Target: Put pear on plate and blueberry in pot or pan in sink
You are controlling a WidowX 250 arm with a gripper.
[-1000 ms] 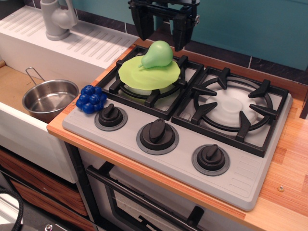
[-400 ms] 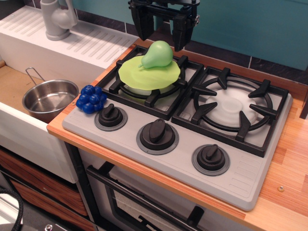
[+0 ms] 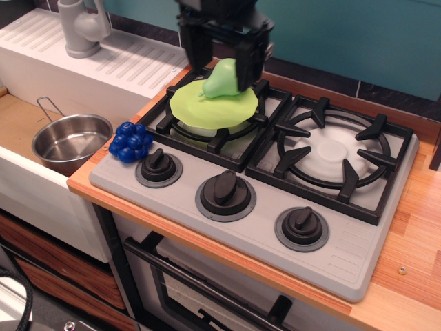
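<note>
Teal wall and dark tile backed the toy stove. Of the two jobs, one looked done: the pear [image 3: 224, 79], smooth and pale green, lay on the lime plate [image 3: 207, 108] over the rear-left burner. The blueberry [image 3: 129, 142], a glossy blue cluster, sat on the stove top at the plate's eight o'clock, just beside the steel pot [image 3: 69, 141] in the sink [image 3: 21, 117], not yet in it. Above, the tool [image 3: 219, 58] hung with fingers apart, straddling the pear.

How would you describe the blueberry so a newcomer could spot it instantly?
Start at the grey stove top and go to its front left corner, beside the sink. The blueberry sits there, left of the leftmost knob: the only glossy deep-blue cluster.
</note>
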